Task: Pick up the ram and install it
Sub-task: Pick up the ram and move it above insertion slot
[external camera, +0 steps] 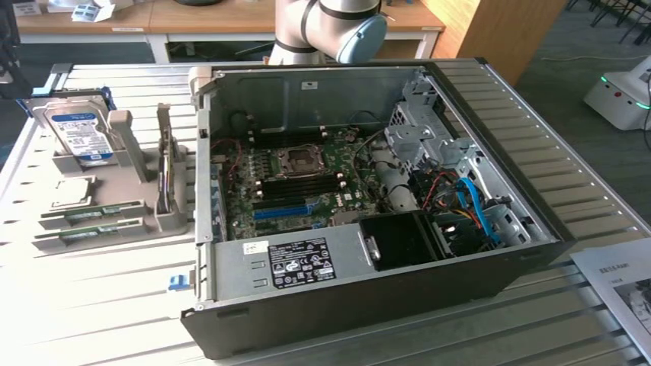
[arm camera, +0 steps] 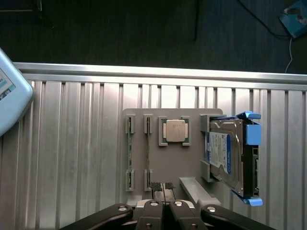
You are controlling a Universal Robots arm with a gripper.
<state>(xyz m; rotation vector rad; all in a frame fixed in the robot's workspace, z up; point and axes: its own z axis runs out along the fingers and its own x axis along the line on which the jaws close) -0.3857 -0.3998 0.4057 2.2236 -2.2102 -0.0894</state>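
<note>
The gripper hangs clenched, fingers pressed together with nothing between them, near the edge of the grey holder. The ram stands on edge in its slot there, untouched, just beside a second stick. I think clenched fingers could strike its thin edge, and a small offset could catch the wrong stick.

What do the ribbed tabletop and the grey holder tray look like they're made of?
The tabletop looks like bare aluminium: silvery, ribbed, with soft glare along the slats. The holder tray seems matte grey plastic, possibly printed: dull, uniform, no reflections.
</note>
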